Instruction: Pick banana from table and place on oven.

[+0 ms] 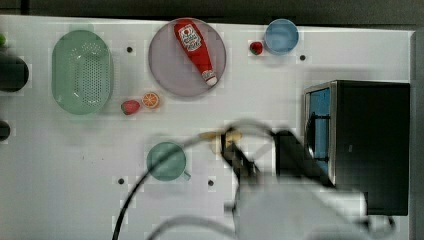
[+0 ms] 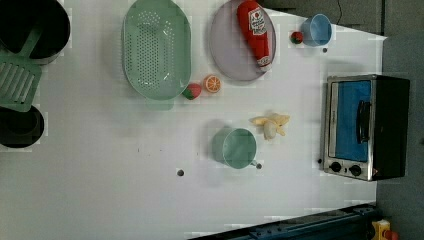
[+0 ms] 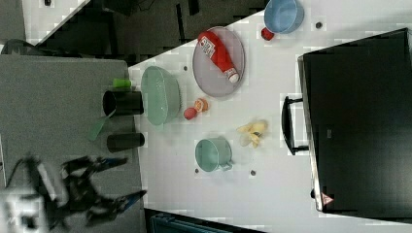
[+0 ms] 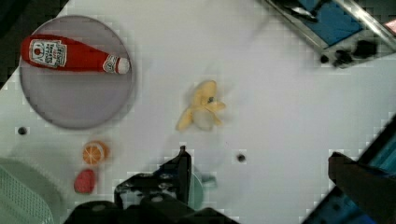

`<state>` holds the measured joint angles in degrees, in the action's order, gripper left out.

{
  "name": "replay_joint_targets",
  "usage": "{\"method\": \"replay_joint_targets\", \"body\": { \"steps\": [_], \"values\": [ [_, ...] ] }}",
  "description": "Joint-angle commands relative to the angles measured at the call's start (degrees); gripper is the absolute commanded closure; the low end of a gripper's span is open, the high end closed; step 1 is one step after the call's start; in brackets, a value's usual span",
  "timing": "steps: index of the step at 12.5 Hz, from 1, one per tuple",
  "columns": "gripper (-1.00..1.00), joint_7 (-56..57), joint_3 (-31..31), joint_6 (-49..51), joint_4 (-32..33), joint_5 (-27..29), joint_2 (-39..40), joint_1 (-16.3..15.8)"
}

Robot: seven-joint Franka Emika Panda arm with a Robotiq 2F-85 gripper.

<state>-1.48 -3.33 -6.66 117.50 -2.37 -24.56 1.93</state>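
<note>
The banana [image 1: 215, 136] [image 2: 270, 125] [image 3: 252, 132] [image 4: 201, 111] is pale yellow with its peel splayed. It lies on the white table [image 1: 75, 165] [image 2: 100, 175] between the green cup and the oven [image 1: 370, 145] [image 2: 365, 127] [image 3: 359, 126] [image 4: 336, 23]. In the top view my gripper [image 1: 235, 147] hovers just beside the banana on the oven side. The wrist view has my gripper [image 4: 266, 172] open wide with nothing between its fingers and the banana a little ahead of them. In the right view the gripper [image 3: 127, 178] sits past the table edge with its fingers spread.
A green cup [image 1: 166, 161] [image 2: 235, 147] stands close to the banana. Farther off are a grey plate [image 1: 165, 75] with a ketchup bottle [image 1: 196, 50], a green colander [image 1: 82, 71], an orange slice [image 1: 150, 100], strawberries and a blue bowl [image 1: 281, 36].
</note>
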Motion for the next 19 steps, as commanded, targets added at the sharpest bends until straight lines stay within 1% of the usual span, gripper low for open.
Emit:
{"method": "replay_joint_targets", "body": {
  "steps": [1, 3, 5, 11, 13, 19],
  "values": [
    [-1.00, -2.66, 0.79, -6.10, 4.61, 0.75, 11.12, -0.63],
    [-1.00, -2.58, 0.81, -10.75, 4.82, 0.75, 17.16, -0.65],
    [-1.00, -2.54, 0.91, -17.53, 6.25, 0.75, 21.69, -0.72],
    [-1.00, -2.54, 0.95, -40.98, 18.47, 0.75, 29.80, -0.73],
    [-1.00, -2.54, 1.16, -46.50, 21.03, 0.75, 33.12, -0.77],
    [-1.00, -2.55, 1.60, -55.37, 21.43, 0.76, 43.25, -0.92]
  ]
}}
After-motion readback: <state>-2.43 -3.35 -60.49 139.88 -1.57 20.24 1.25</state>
